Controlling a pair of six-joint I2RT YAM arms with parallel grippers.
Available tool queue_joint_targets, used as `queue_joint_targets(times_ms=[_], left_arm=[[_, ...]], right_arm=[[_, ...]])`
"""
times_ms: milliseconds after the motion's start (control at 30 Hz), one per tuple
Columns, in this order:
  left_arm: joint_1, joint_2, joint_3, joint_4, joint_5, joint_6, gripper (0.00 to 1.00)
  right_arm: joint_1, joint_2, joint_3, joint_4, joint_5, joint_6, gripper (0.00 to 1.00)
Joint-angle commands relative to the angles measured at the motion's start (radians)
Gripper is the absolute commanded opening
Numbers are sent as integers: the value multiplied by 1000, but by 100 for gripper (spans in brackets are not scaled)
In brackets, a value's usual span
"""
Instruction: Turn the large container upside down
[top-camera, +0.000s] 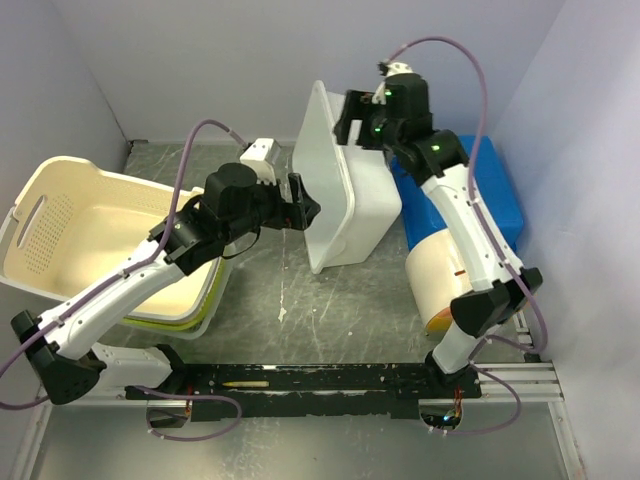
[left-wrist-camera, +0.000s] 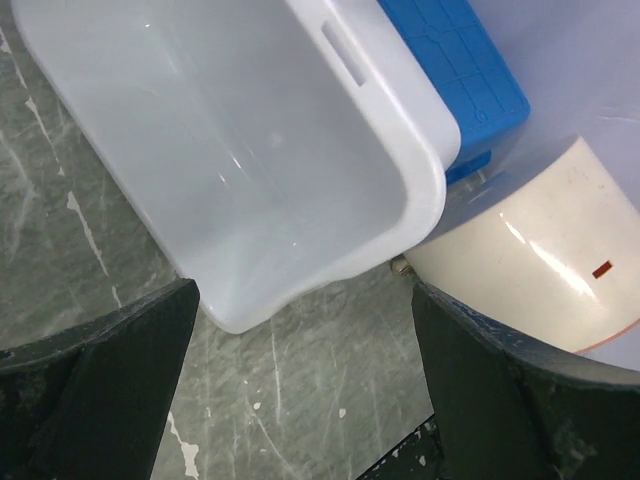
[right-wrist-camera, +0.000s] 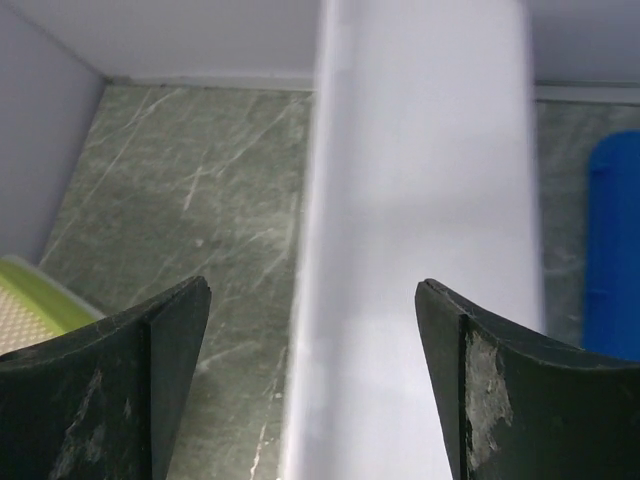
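Basket (top-camera: 60, 215) sits upright at mid-left of the top view, mouth up, nested in a green-rimmed tub (top-camera: 180, 322). L arm (top-camera: 130, 280) crosses over its lower-right corner. Neither gripper is on it.

L gripper (top-camera: 300, 212), centre frame, has fingers spread wide and empty. It faces the open mouth of a white tub (top-camera: 350, 200) standing on its side. R gripper (top-camera: 347, 125), upper centre, is also spread wide. It's at that tub's top wall, not clamping it, per wrist view.

Handling, my guess: thin perforated plastic, so light and fairly stiff, but walls prob flex. Smooth rim could slip. Best hold is the rim at the cut-out handle (top-camera: 35, 218) on the left end plus the opposite end, one gripper each. It's nested, so the lower tub may lift w/ it.
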Motion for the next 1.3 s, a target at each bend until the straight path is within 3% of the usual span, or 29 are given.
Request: queue_joint_targets(times_ms=[0, 67, 167, 233, 533, 667, 867, 1033, 1133, 1267], left_arm=[[3, 55, 78, 20, 0, -15, 99], [4, 76, 101, 43, -8, -16, 100], [5, 111, 133, 73, -24, -15, 100], [6, 140, 159, 84, -38, -14, 100], [4, 366, 452, -27, -227, -13, 100], [6, 515, 645, -150, -312, 6, 100], [6, 653, 792, -218, -331, 16, 99], [18, 702, 798, -206, -255, 2, 87], [23, 723, 818, -233, -232, -1, 73], [24, 658, 728, -153, -212, 9, 50]], right_arm=[[-131, -113, -97, 71, 25, 15, 85], [-211, -151, -171, 102, -16, 39, 85], [-333, -170, -285, 182, -230, 99, 85], [-352, -157, -307, 196, -284, 107, 85], [-413, -170, -349, 204, -294, 99, 86], [-438, -182, -367, 203, -300, 98, 86], [-467, -207, -396, 203, -303, 94, 86], [-474, -209, -406, 208, -316, 96, 86], [-476, -210, -402, 204, -313, 95, 86], [-477, -218, -407, 210, -316, 95, 86]])
